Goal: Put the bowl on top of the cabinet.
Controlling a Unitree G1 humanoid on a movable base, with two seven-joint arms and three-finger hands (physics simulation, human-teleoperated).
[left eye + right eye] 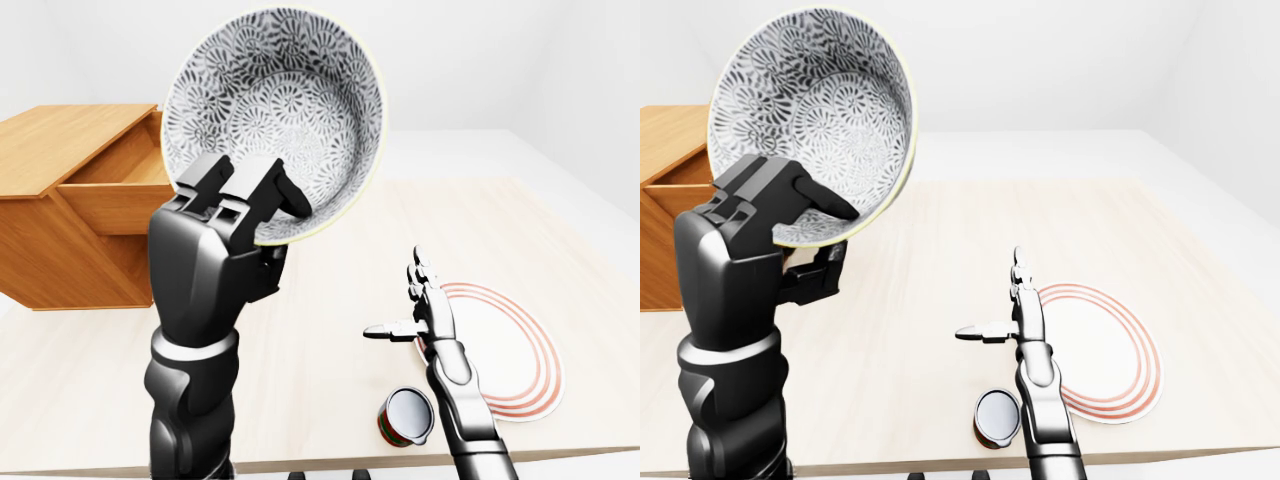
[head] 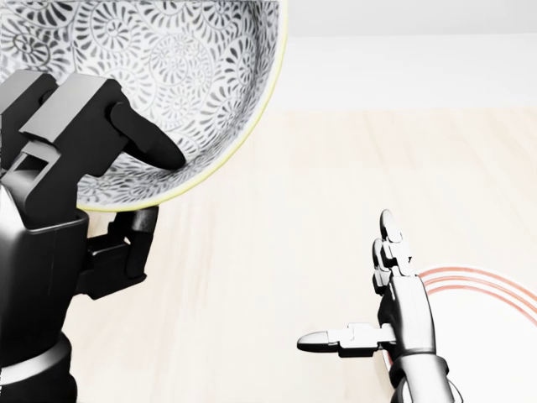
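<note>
High at left of the left-eye view, left hand [image 1: 235,215] clamps the patterned bowl [image 1: 275,120] by its lower rim, bowl tipped on edge, held aloft just right of the wooden cabinet [image 1: 70,205]. Right hand [image 1: 425,315] idle, fingers spread over the table [image 1: 320,320] beside the striped plate [image 1: 510,350] and a small can [image 1: 405,415]. Risk: rim-only pinch may let the tilted bowl slip or clip the cabinet's edge.
</note>
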